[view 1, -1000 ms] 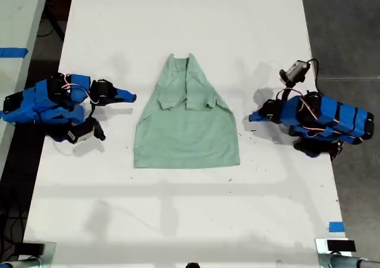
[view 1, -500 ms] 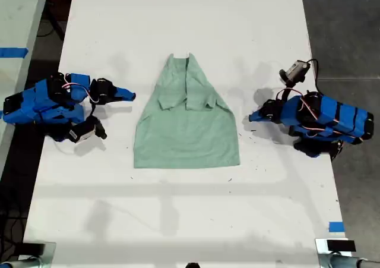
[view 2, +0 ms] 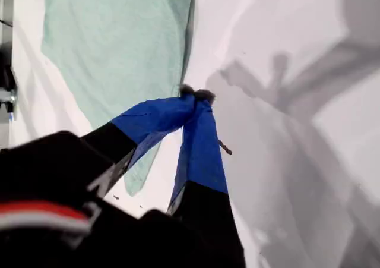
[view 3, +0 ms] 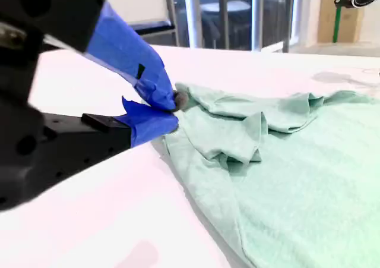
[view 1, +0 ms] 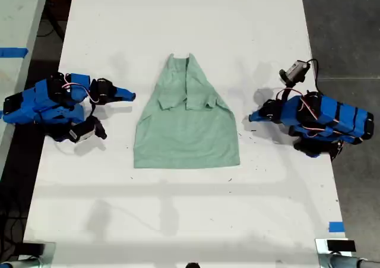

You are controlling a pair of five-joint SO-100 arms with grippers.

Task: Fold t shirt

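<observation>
Cloth sits in the middle of the long white table (view 1: 178,220): the t shirt (view 1: 187,131), pale mint green, lies flat with its hem toward the exterior view's bottom and its collar end toward the top. Both sleeves are folded inward over the chest, so the upper half narrows to a blunt point while the lower half spreads wide and smooth. An arm rests low on the table at each side of it. My first gripper (view 1: 252,117) is on the exterior view's right, its blue tips pressed together with nothing between them, just beside the shirt's edge but not touching it; its own camera shows the joined tips (view 2: 193,95) over bare table, with the green cloth (view 2: 113,42) beyond. My second gripper (view 1: 132,94) is on the exterior view's left, level with the folded sleeves, also pinched closed and empty. In its wrist view the tips (view 3: 172,107) meet near the rumpled sleeve folds (view 3: 297,179).
</observation>
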